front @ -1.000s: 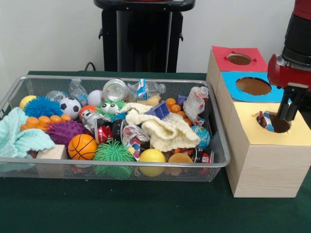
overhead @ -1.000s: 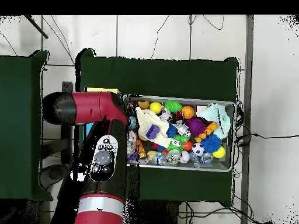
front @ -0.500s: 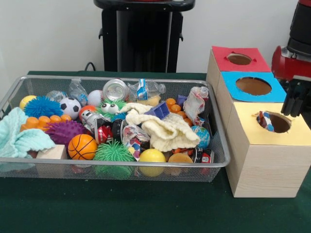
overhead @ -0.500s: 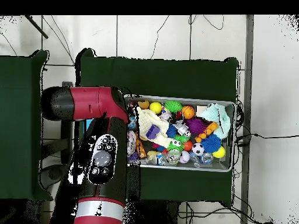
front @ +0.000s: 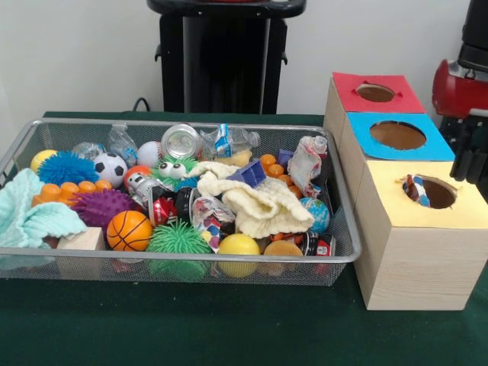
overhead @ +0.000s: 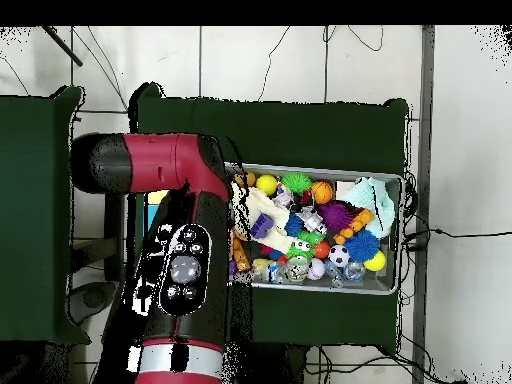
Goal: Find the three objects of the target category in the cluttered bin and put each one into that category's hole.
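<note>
Tool: the black tool [front: 471,156] hangs at the right edge of the front view, above and just right of the yellow-topped box; whether it is released or clenched cannot be told.
Arm: the red and black arm [overhead: 180,265] covers the boxes in the overhead view.
Yellow-topped wooden box [front: 424,252]: nearest of three in a row; a small blue, white and red object [front: 417,191] sits at the left rim of its round hole [front: 436,194].
Blue-topped box [front: 398,136]: behind it, hole empty as far as shows.
Red-topped box [front: 375,93]: farthest.
Silver wire-mesh bin [front: 175,261]: left of the boxes on the green-covered desk [front: 229,328], filled with clutter.
Contents: orange basketball [front: 129,230], green spiky ball [front: 178,239], cream knitted cloth [front: 259,204], soccer ball [front: 111,168].
</note>
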You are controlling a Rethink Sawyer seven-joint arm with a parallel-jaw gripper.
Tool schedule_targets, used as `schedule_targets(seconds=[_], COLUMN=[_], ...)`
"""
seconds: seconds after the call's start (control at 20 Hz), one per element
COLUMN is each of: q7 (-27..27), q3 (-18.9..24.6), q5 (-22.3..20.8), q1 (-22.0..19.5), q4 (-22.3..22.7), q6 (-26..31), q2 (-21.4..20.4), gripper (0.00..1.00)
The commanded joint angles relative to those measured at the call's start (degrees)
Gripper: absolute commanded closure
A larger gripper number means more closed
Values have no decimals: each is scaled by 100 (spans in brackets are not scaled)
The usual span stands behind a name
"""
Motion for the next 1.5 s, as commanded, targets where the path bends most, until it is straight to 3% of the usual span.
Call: schedule_targets(seconds=[0.05,0.45,0.65,1.3,1.5], q7=[937,797,484,-42,-196], q3=[181,234,306,655,736], q5=[31,-47,-84,-177,-214], q1=[-372,-488,-634,-1093,-1201], q4=[147,331,177,810,823], q6=[73,-24,333,-95,-28], q2=[370,324,279,28,-30], gripper=[100,100,100,100,100])
